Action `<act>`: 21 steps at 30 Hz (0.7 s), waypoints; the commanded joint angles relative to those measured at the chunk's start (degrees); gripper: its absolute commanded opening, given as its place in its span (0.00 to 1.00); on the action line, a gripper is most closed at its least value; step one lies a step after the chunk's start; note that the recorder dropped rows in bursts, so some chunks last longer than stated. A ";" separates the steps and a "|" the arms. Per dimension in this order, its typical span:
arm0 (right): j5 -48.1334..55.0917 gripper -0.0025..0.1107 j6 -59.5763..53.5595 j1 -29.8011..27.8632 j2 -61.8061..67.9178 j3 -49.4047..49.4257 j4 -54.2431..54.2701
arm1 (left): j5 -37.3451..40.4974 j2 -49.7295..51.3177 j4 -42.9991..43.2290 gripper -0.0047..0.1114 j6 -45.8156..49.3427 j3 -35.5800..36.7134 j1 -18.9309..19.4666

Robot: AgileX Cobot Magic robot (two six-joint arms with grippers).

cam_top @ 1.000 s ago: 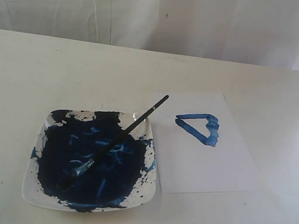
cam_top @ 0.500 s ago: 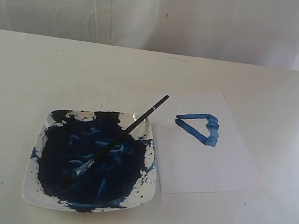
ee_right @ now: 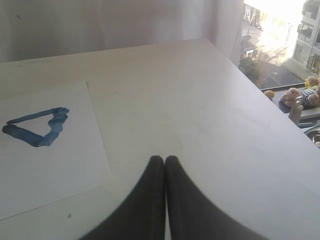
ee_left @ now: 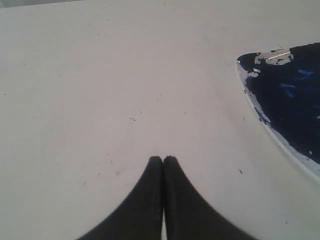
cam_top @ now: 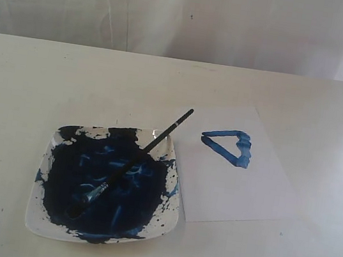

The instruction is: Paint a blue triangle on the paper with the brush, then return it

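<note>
One square dish [cam_top: 35,213] sits in the lower left of the exterior view, covered with dark blue paint [cam_top: 108,187]. One brush [cam_top: 133,163] lies slanted in it, with the bristles in the paint and the handle reaching over the upper right rim. One paper [cam_top: 234,186] lies right of centre and carries one blue triangle [cam_top: 228,147]. The left fingers [ee_left: 155,172] are pressed together and empty over the tabletop [cam_top: 69,81] near the dish. The right fingers [ee_right: 156,172] are also together and empty, beside the paper.
</note>
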 commanded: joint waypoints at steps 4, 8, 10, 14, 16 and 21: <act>-0.59 0.02 -0.58 -0.24 -0.38 0.15 -0.22 | -0.03 -0.26 -0.32 0.04 -0.05 0.22 -0.37; -0.59 0.02 -0.58 -0.24 -0.38 0.15 -0.22 | -0.03 -0.26 -0.32 0.04 -0.05 0.22 -0.37; -0.59 0.02 -0.58 -0.24 -0.38 0.15 -0.22 | -0.03 -0.26 -0.32 0.04 -0.05 0.22 -0.46; -0.59 0.02 -0.58 -0.24 -0.38 0.15 -0.22 | -0.03 -0.26 -0.32 0.04 -0.05 0.22 -2.24; -0.59 0.02 -0.58 -0.24 -0.38 0.15 -0.22 | -0.03 -0.26 -0.32 0.04 -0.05 0.22 -3.22; -0.59 0.02 -0.58 -0.24 -0.38 0.15 -0.22 | -0.03 -0.26 -0.32 0.04 -0.05 0.22 -3.34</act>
